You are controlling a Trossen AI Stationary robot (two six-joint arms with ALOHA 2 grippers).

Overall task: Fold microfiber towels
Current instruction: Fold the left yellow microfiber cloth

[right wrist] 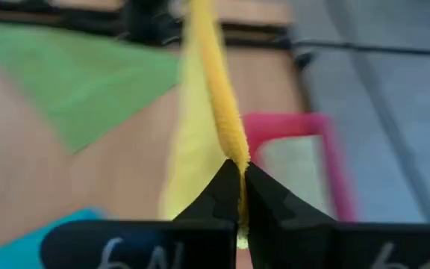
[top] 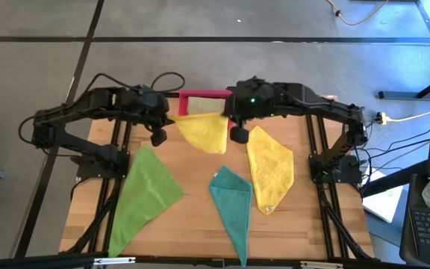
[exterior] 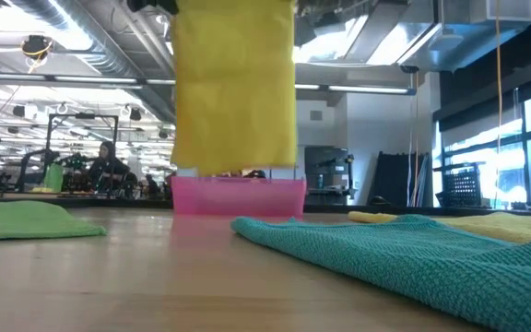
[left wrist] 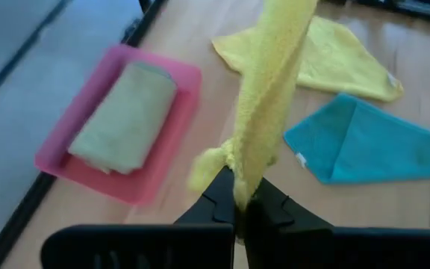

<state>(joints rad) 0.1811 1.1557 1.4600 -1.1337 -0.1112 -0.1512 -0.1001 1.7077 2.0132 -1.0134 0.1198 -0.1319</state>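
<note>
Hanging between the two grippers, a yellow towel (top: 204,132) is held clear of the wooden table (top: 192,217), just in front of the pink tray (top: 204,95). The left gripper (left wrist: 239,203) is pinched tight on one upper corner, and the right gripper (right wrist: 240,196) is closed on the other, so the top edge is stretched roughly level from arm to arm and the cloth drops straight down. In the low view its lower edge is seen above the tray's rim.

A folded pale olive towel (left wrist: 124,117) is already laid in the tray. A second yellow towel (top: 271,169), a teal towel (top: 232,200) and a bright green towel (top: 146,193) are spread flat on the table, each lying as a long triangle.

The cloth is judged light, soft and limp; it sags wherever unsupported, so hold is best taken at corners or along an edge.
</note>
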